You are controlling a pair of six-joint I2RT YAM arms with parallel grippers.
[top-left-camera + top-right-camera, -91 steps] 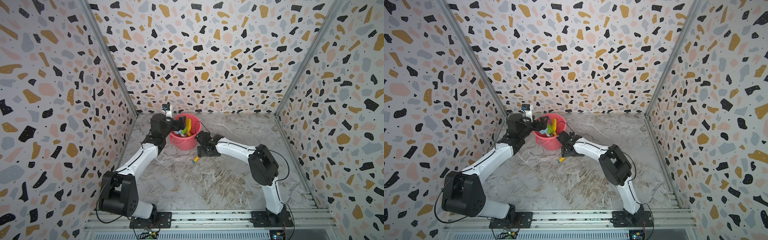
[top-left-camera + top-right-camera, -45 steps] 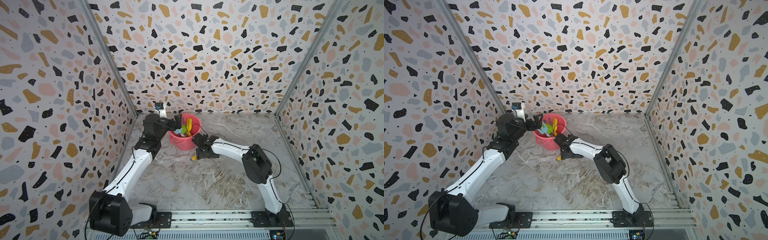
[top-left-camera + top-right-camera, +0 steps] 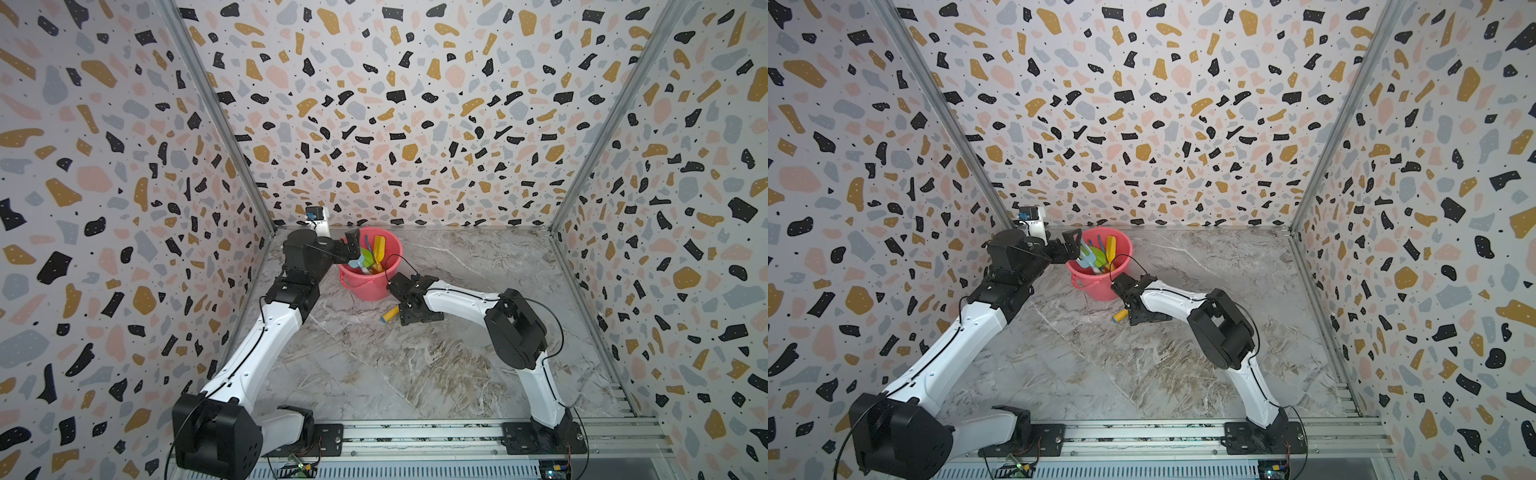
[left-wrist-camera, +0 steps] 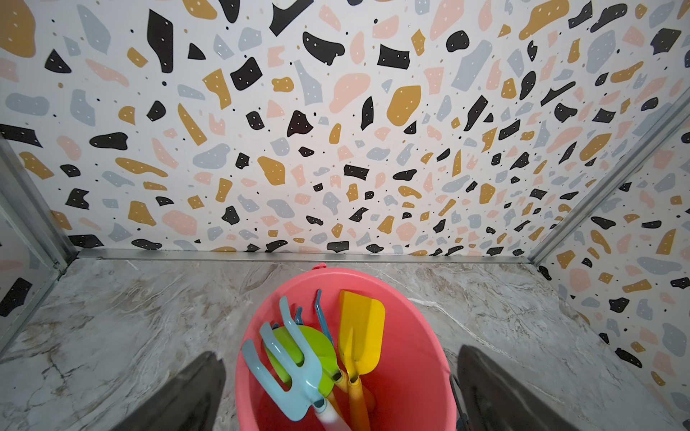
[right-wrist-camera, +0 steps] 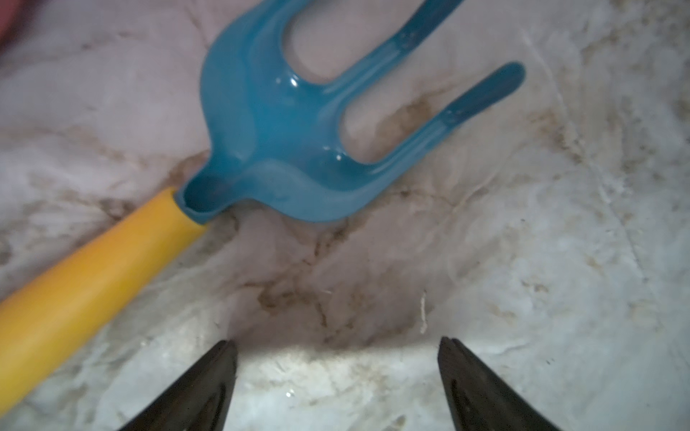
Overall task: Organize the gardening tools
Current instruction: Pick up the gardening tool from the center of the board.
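A pink bucket stands at the back of the table. Upright in it are a light-blue rake, a green spade, a yellow shovel and the tines of a dark-blue rake. My left gripper hangs open at the bucket's rim and holds nothing. Another dark-blue rake with a yellow handle lies on the table in front of the bucket. My right gripper points down beside its head, open and empty.
Terrazzo-patterned walls close in the marble table on three sides, and the bucket stands near the back wall. A metal rail with both arm bases runs along the front edge.
My left wrist has drawn back to the left while its fingers stay at the bucket's rim. My right gripper has sunk lower toward the rake on the table, and its jaws have narrowed slightly.
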